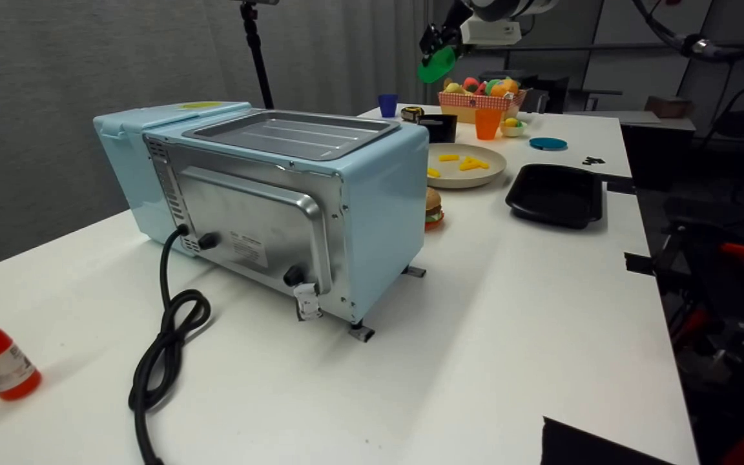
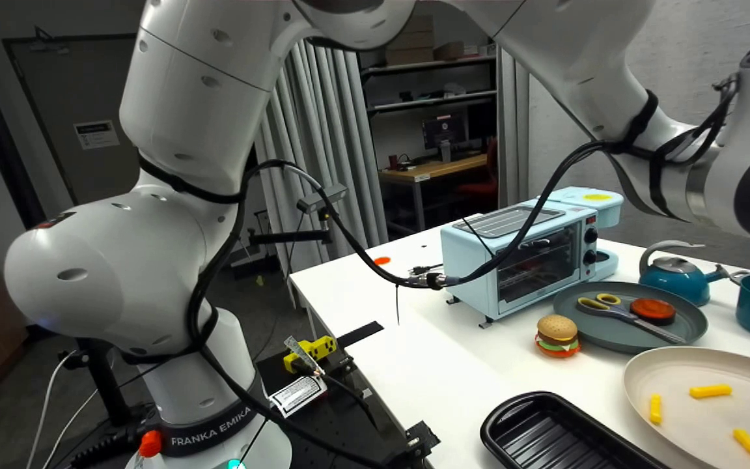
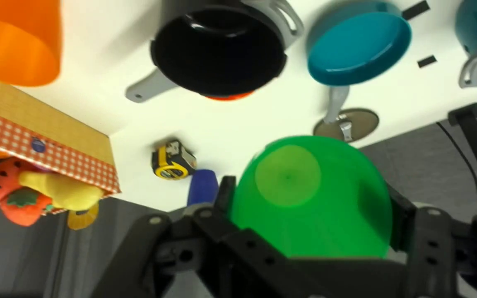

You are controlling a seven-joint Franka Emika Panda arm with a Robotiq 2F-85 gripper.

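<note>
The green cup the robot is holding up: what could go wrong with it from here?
The green cup is held only by the jaws, up off the table, so it might slip and drop. A low swing could bump the basket piled with toy fruit, or tip over the blue cup. In an exterior view, the cable sags in a loop from the arm, so it could perhaps snag.
</note>
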